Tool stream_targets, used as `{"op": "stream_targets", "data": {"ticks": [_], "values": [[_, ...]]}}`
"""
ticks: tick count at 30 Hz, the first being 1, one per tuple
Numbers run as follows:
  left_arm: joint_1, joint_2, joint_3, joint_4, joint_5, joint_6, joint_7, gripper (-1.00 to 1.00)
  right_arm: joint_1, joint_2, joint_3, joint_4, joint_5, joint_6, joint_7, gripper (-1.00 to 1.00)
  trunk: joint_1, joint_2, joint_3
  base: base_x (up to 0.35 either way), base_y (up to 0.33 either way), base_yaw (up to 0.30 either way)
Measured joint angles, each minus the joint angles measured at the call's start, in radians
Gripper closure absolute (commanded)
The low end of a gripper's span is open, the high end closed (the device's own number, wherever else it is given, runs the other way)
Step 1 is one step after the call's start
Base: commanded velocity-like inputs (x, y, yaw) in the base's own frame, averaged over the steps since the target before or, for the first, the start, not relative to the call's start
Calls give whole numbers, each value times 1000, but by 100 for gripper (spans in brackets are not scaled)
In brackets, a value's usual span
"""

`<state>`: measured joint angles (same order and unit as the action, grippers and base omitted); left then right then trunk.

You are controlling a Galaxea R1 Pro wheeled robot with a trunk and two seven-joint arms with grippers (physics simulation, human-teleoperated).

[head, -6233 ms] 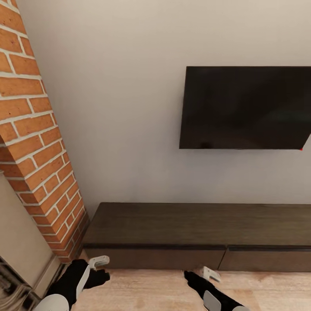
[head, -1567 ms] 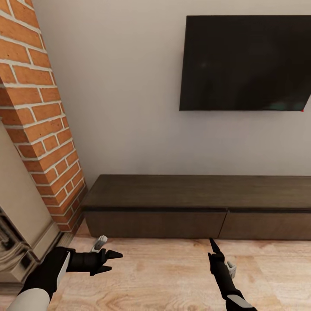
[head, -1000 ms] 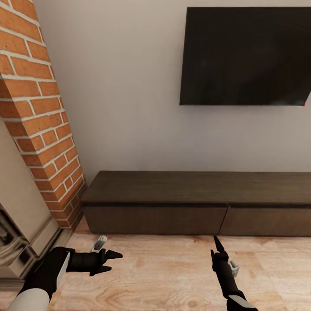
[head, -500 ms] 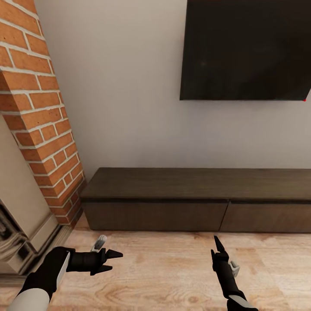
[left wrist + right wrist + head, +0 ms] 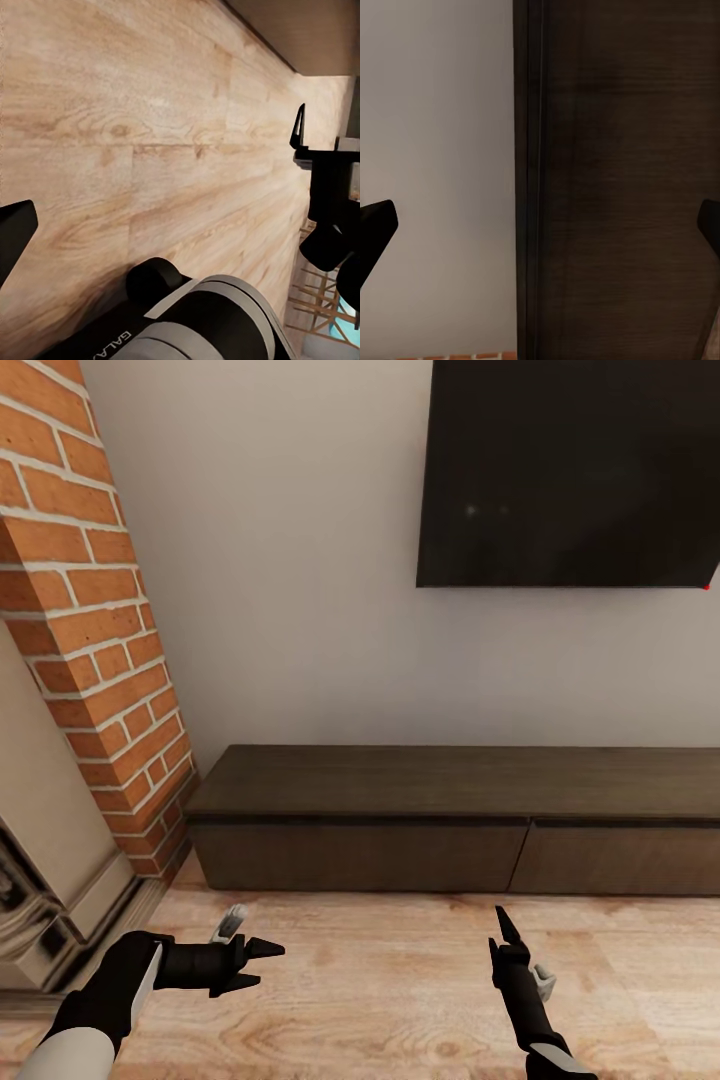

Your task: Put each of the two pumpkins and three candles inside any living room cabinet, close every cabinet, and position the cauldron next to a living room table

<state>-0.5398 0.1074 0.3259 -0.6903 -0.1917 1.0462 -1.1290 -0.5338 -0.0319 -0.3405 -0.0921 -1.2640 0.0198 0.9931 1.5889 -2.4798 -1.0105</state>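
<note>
The dark-brown cabinet (image 5: pixel 450 810) runs low along the white wall ahead. Its two fronts sit flush and closed, with a seam (image 5: pixel 522 855) between them. My left gripper (image 5: pixel 262 966) hovers over the wooden floor in front of the cabinet's left end, open and empty. One of its fingertips (image 5: pixel 13 236) shows over the floorboards in the left wrist view. My right gripper (image 5: pixel 505 926) points at the cabinet near the seam, a short way off. In the right wrist view the right gripper (image 5: pixel 540 225) is spread wide open and faces the cabinet (image 5: pixel 622 187). Pumpkins, candles, cauldron and table are out of view.
A red brick column (image 5: pixel 90 610) and a pale stone fireplace surround (image 5: pixel 45 860) stand at the left, close to my left arm. A black television (image 5: pixel 570 470) hangs on the wall above the cabinet. Light wooden floor (image 5: pixel 380 990) stretches between me and the cabinet.
The camera has sunk lower and both arms have come forward since the oldest frame. Over the last second only the view drifts slightly; both grippers stay open.
</note>
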Motion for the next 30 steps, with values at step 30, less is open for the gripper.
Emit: {"op": "stream_targets", "data": {"ticks": [30], "values": [[0, -1, -4, 1, 0, -2, -1, -100, 0, 0, 0, 0, -2, 4, -4, -100, 0, 0, 0, 224, 0, 0]]}}
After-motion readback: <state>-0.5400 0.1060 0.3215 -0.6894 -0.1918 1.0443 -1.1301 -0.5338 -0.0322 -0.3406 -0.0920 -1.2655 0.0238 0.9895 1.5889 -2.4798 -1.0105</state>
